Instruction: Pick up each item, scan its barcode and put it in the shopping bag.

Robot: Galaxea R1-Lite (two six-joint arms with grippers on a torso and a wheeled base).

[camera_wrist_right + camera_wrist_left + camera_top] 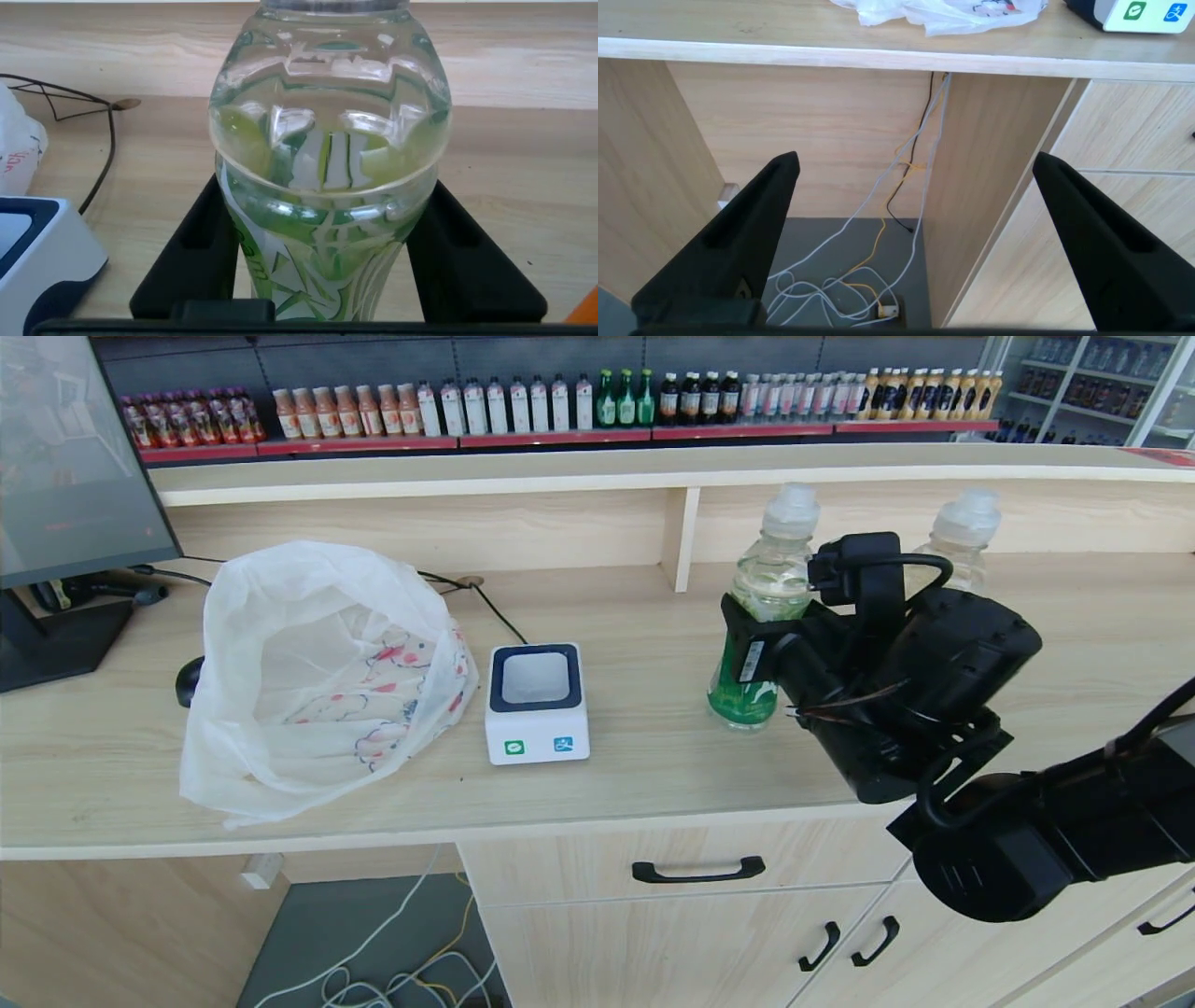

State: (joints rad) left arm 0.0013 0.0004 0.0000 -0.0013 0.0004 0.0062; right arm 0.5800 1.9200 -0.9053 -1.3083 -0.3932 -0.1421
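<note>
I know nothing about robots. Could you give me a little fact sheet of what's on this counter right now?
Right gripper: closed around the green-labelled bottle
Left gripper: open, in front of the counter edge
Second bottle: upright, to the right of the held bottle
Shopping bag: white, lying on the counter
Scanner: white box, between bag and held bottle
</note>
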